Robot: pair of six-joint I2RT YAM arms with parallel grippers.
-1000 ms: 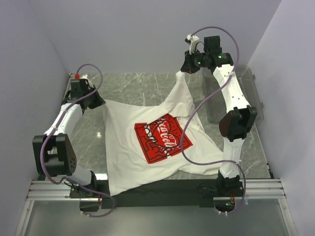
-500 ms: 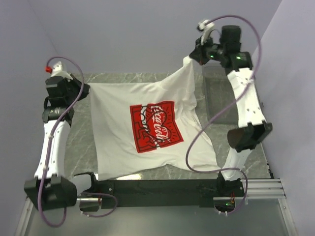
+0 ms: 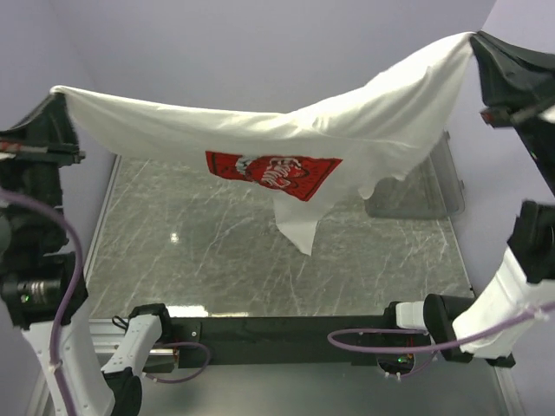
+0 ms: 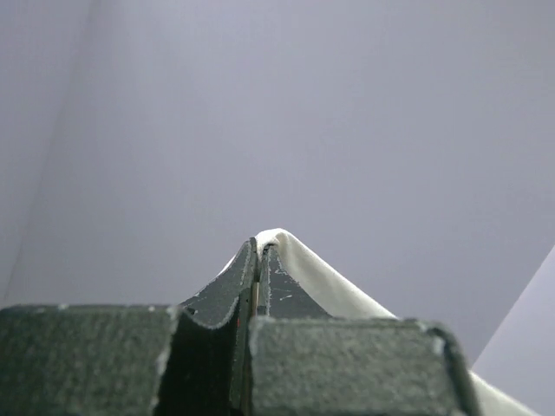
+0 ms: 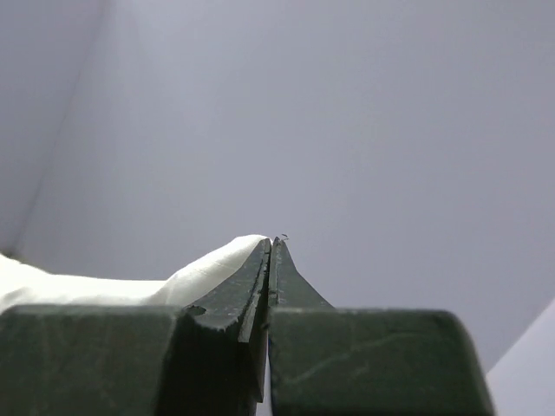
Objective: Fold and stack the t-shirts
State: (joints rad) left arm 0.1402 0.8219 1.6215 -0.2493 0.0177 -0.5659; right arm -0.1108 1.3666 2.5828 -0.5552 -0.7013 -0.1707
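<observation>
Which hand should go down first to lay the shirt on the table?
Probably the left hand. Both hands pinch the t-shirt high in the air, but bare table lies below the left one, while the grey bin sits under the right hand side and could catch the cloth.

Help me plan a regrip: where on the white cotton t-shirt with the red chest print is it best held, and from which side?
Probably its two outer corners, each from outside, as the left gripper and right gripper pinch it. The white cotton t-shirt hangs stretched between them; its middle sags, one tail dangles.
</observation>
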